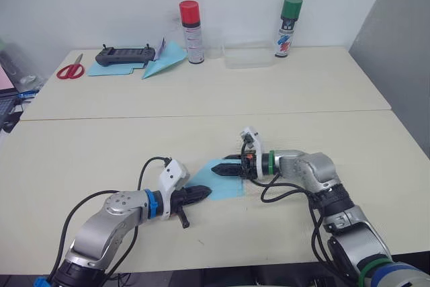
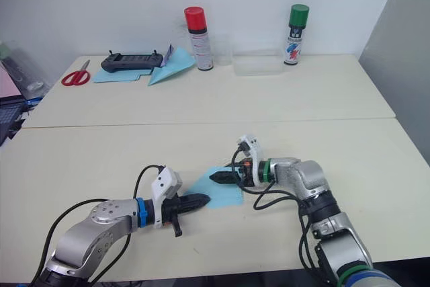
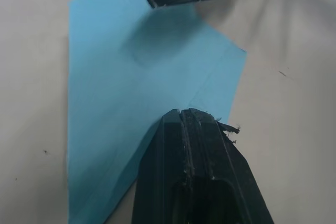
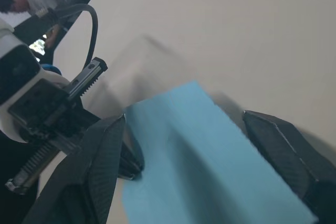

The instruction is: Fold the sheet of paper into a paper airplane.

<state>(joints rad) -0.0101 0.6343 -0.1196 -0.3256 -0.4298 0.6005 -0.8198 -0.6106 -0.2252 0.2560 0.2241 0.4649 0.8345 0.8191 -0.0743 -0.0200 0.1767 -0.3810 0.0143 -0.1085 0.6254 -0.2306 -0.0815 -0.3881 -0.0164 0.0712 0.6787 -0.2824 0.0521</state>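
Note:
The sheet of paper [image 1: 227, 183] is light blue and lies flat on the near table, partly folded, with a crease and a pointed corner toward my left. My left gripper [image 1: 205, 194] is shut, and its tip [image 3: 181, 116] rests on top of the paper's near edge. My right gripper [image 1: 218, 168] reaches in from the right at the paper's far edge. In the right wrist view its fingers [image 4: 102, 169] stand open and wide apart, with the blue paper [image 4: 210, 171] lying between them. The two gripper tips are close together over the sheet.
On the far table stand a red-capped spray can [image 1: 191, 31], a green-capped spray can [image 1: 289, 26] and a clear box [image 1: 247, 56]. Red scissors [image 1: 70, 69], a black controller [image 1: 124, 55] on a flat blue sheet and a blue paper dart [image 1: 165, 61] lie at the back left.

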